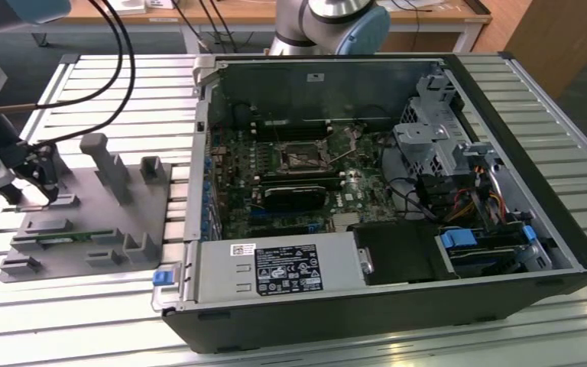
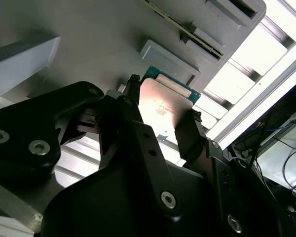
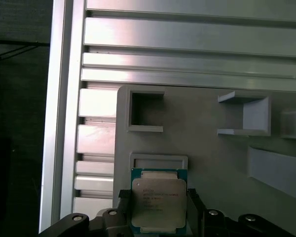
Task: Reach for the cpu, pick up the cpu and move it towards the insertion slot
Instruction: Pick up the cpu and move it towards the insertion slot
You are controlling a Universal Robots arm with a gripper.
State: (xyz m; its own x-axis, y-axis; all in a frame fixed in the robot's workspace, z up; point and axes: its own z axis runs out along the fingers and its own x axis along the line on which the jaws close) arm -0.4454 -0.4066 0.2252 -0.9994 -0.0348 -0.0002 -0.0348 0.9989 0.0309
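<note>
The cpu point(image 3: 158, 203) point(image 2: 162, 109), a flat square chip with a silvery top and a teal-green rim, lies at the edge of a grey holder plate point(image 1: 120, 218). My gripper point(image 3: 157, 210) point(image 2: 160, 116) has one black finger point(image 3: 123, 203) on each side of the chip, and both look pressed against its edges. In the exterior view the gripper point(image 1: 28, 183) hangs over the plate's far corner at the exterior view's left. The insertion slot point(image 1: 299, 158), a dark square socket with a metal frame, sits on the motherboard inside the open computer case.
The open black computer case point(image 1: 375, 306) fills the middle and right of the slatted aluminium table point(image 1: 89, 321). The grey plate carries upright posts point(image 1: 105, 164) and a green memory stick point(image 1: 64, 238). Black cables point(image 1: 120, 69) hang above the plate. The arm's base point(image 1: 329, 27) stands behind the case.
</note>
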